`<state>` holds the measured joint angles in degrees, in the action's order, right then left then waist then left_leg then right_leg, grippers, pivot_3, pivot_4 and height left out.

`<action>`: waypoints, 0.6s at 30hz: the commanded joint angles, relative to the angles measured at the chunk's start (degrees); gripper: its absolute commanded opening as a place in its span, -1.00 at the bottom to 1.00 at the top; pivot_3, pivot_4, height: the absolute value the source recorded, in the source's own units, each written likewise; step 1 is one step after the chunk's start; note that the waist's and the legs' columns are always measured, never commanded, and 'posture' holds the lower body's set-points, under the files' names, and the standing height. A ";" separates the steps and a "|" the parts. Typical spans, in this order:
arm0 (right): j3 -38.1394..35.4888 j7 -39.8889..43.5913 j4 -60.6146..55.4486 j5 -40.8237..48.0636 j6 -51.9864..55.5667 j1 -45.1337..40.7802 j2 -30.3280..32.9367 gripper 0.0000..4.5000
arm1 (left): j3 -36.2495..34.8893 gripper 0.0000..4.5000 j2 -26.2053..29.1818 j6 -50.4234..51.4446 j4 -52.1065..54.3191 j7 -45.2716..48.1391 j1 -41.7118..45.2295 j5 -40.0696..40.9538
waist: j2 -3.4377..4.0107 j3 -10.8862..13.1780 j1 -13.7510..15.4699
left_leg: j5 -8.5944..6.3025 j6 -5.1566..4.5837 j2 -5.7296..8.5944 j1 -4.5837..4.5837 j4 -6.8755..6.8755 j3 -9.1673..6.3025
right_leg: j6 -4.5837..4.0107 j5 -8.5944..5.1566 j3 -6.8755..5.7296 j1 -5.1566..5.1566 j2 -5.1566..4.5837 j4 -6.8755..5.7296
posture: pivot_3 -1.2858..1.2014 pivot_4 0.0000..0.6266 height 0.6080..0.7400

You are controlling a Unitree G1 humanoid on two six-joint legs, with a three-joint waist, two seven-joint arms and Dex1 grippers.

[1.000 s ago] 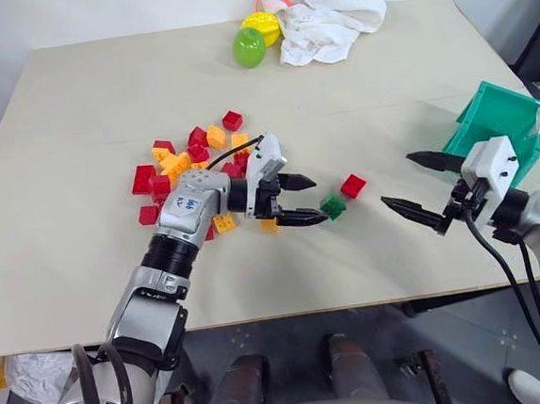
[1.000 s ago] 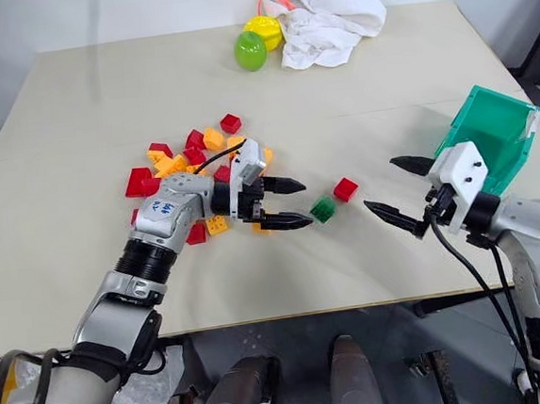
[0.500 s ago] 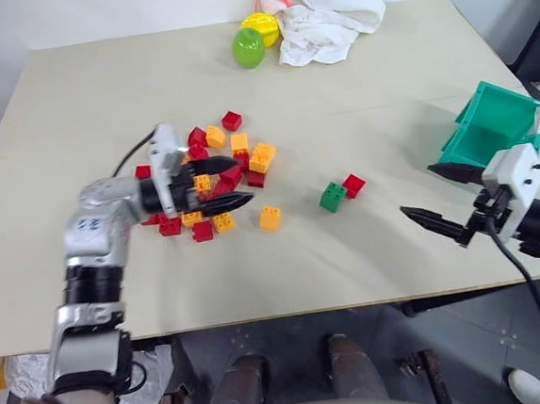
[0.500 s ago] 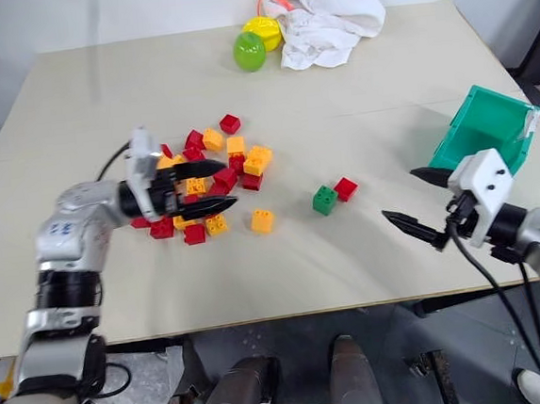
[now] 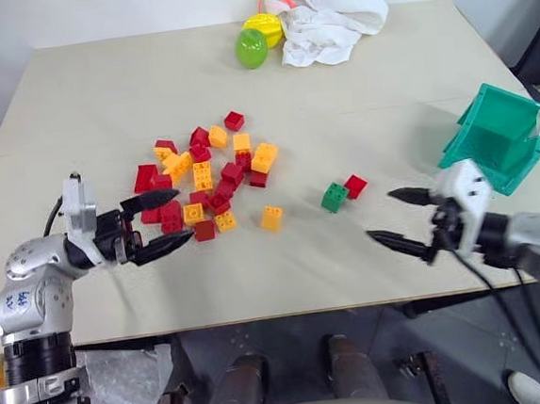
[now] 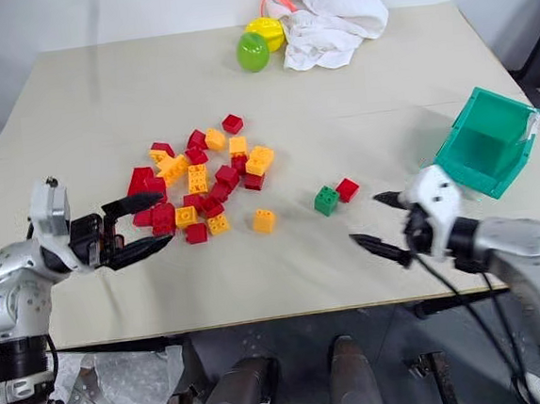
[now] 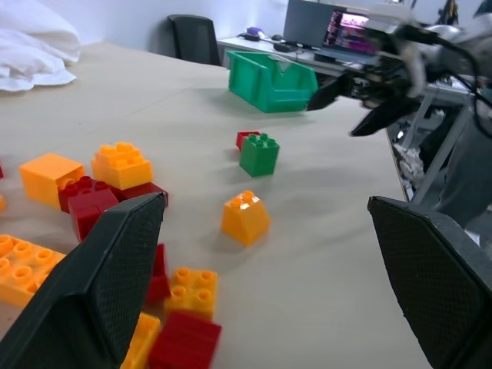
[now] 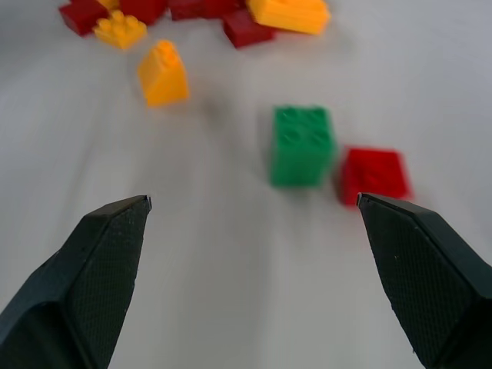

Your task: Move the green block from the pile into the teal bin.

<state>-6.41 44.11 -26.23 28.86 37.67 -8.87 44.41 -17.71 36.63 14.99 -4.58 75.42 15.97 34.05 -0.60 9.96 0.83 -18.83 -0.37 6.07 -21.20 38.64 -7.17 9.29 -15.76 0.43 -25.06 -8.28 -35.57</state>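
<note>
The green block (image 5: 334,196) lies on the table apart from the pile (image 5: 202,180), touching a lone red brick (image 5: 355,186) on its right. The teal bin (image 5: 499,135) stands tilted at the table's right edge. My right gripper (image 5: 396,216) is open, a short way right of and nearer than the green block, pointing toward it; the right wrist view has the green block (image 8: 301,144) ahead between its fingers. My left gripper (image 5: 161,223) is open at the pile's near left side, holding nothing.
A lone yellow-orange brick (image 5: 271,218) lies between the pile and the green block. A lime-green egg (image 5: 250,48), a yellow egg (image 5: 262,26) and a white cloth (image 5: 331,9) sit at the table's far edge. Bare table lies between block and bin.
My left gripper has swung left from beside the green block to the pile's near left side. The right gripper has moved left toward the green block. The block stays where it was.
</note>
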 commanded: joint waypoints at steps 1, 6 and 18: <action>4.42 -2.18 4.96 -4.88 -3.25 -5.62 -2.47 1.00 | 0.10 0.99 -0.16 -1.30 3.47 -0.98 -1.00 0.87 | 0.00 0.00 0.28 | 0.00 -0.01 0.01 0.00 0.00 0.00 | 0.01 0.01 0.00 0.01 -0.01 0.01 | 0.03 -0.52 1.00; 11.36 -1.12 14.56 -10.69 -6.94 -14.37 -6.02 1.00 | 0.44 0.99 -1.34 -1.10 6.12 -3.86 -2.14 1.76 | 0.00 0.00 0.36 | 0.00 -0.01 0.01 0.00 -0.03 -0.02 | 0.02 0.03 -0.02 -0.02 0.00 0.02 | 0.03 -0.52 1.00; 18.00 4.79 25.48 -16.96 -9.06 -25.16 -7.88 0.31 | 0.50 1.00 -2.01 -2.23 9.20 -6.69 -5.01 1.91 | 0.00 0.00 -0.93 | 0.01 -0.01 -0.02 -0.02 -0.33 0.00 | 0.01 0.03 -0.03 -0.12 0.02 0.06 | 0.03 -0.52 1.00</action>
<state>13.11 48.35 0.44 11.49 28.25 -33.17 36.85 -16.52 34.51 13.69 2.24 68.89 11.30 34.57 -0.60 9.96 -0.11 -18.83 -0.38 6.05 -21.22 38.31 -7.18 9.31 -15.73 0.40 -25.18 -8.26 -35.51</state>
